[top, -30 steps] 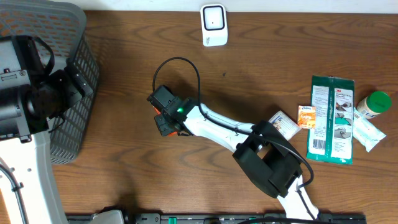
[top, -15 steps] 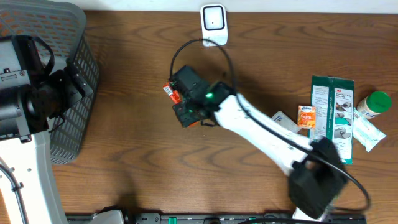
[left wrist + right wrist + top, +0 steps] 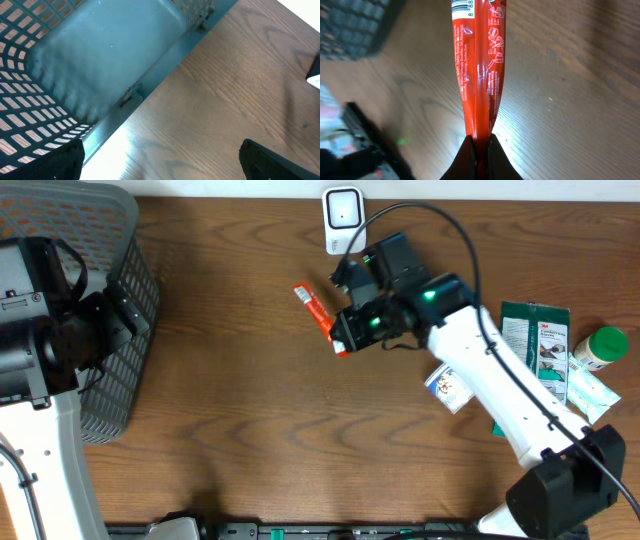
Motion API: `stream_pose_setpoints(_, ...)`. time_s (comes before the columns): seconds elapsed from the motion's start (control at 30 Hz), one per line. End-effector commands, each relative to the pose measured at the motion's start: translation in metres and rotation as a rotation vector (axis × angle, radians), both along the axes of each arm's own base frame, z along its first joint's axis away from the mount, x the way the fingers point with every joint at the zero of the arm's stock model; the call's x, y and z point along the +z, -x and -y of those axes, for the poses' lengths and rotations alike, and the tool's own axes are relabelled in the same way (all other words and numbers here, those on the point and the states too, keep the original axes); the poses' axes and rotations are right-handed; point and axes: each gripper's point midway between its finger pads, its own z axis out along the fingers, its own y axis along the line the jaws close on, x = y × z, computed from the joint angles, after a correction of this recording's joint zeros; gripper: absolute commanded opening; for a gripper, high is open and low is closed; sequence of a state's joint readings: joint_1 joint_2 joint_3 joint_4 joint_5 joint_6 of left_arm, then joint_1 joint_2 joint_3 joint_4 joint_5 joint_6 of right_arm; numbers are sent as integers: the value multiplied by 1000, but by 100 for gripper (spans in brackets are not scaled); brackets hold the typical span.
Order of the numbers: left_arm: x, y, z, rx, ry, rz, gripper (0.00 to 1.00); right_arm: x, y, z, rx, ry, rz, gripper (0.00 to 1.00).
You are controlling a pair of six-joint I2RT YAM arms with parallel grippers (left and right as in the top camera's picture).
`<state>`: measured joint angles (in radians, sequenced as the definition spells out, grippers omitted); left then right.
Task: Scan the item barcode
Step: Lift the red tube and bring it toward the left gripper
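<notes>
Right claw (image 3: 476, 150), bottom centre of my wrist view: clamped tight on the tail end of the red packet (image 3: 480, 75). The packet runs straight up the frame with its barcode (image 3: 461, 7) at the far end and the wooden surface (image 3: 570, 100) behind it. Overhead, the packet sits upper centre, just below-left of the white scanner (image 3: 343, 220). Left claw (image 3: 160, 162): fingers wide apart, grey basket (image 3: 100, 50) at upper left.

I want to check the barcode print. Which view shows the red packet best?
Right wrist: the red packet fills the frame, its barcode at the top edge, its lower end pinched in the right gripper. Overhead shows it small and angled. Left wrist shows only the basket and table.
</notes>
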<state>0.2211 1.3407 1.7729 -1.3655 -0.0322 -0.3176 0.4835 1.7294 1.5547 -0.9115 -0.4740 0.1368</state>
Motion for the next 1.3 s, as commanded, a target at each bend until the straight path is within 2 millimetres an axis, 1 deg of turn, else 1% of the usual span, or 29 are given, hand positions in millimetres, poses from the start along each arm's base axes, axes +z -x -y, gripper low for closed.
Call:
stream_pose_setpoints(0.0, -1, 0, -2, 2, -4, -2, 98, 22, 2, -2, 30, -125, -14, 1)
stream_pose_setpoints(0.1, 0, -1, -2, 5, -3, 3, 98, 23, -6, 7, -8, -140, -23, 1)
stream_pose_setpoints(0.27, 3, -4, -1, 11, 7, 24, 98, 23, -6, 14, -18, -147, -48, 1)
stream_pose_setpoints(0.37, 6, -9, 0, 69, 51, 64, 98, 28, -5, 13, -6, -187, -60, 1)
stream_pose_setpoints(0.43, 6, -12, 10, 63, 120, 81, 98, 35, -2, 9, 15, -241, -78, 1)
stream_pose_setpoints(0.5, 6, -15, 28, 6, 206, 90, 99, 42, 1, 8, 35, -296, -101, 1)
stream_pose_setpoints(0.53, 7, -16, 36, -19, 244, 95, 77, 45, 2, 8, 41, -320, -111, 1)
stream_pose_setpoints(0.57, 8, -17, 46, -52, 295, 100, 64, 47, 3, 8, 45, -336, -117, 1)
stream_pose_setpoints(0.6, 9, -19, 59, -101, 347, 107, 59, 51, 4, 8, 54, -361, -124, 1)
stream_pose_setpoints(0.67, 18, -24, 91, -284, 427, 138, 59, 59, 5, 7, 74, -411, -133, 1)
stream_pose_setpoints(0.7, 23, -25, 111, -402, 465, 157, 59, 63, 6, 6, 83, -437, -136, 1)
stream_pose_setpoints(0.77, 32, -23, 141, -590, 512, 187, 61, 70, 5, 8, 97, -480, -138, 1)
stream_pose_setpoints(0.83, 37, -18, 161, -734, 521, 211, 67, 78, 6, 10, 109, -528, -149, 1)
stream_pose_setpoints(0.87, 39, -17, 166, -782, 514, 220, 69, 82, 6, 13, 119, -553, -150, 1)
stream_pose_setpoints(0.93, 39, -16, 169, -824, 491, 225, 72, 91, 8, 16, 161, -604, -128, 1)
stream_pose_setpoints(1.03, 36, -17, 165, -832, 446, 223, 78, 96, 6, 22, 168, -639, -121, 1)
stream_pose_setpoints(1.07, 34, -18, 162, -821, 431, 218, 84, 97, 5, 24, 164, -639, -117, 1)
stream_pose_setpoints(1.1, 34, -18, 162, -819, 432, 217, 93, 97, 4, 25, 162, -640, -113, 1)
stream_pose_setpoints(1.17, 36, -21, 163, -819, 430, 231, 93, 99, 3, 25, 168, -649, -107, 1)
stream_pose_setpoints(1.27, 36, -24, 176, -868, 458, 234, 98, 111, 6, 21, 215, -708, -95, 1)
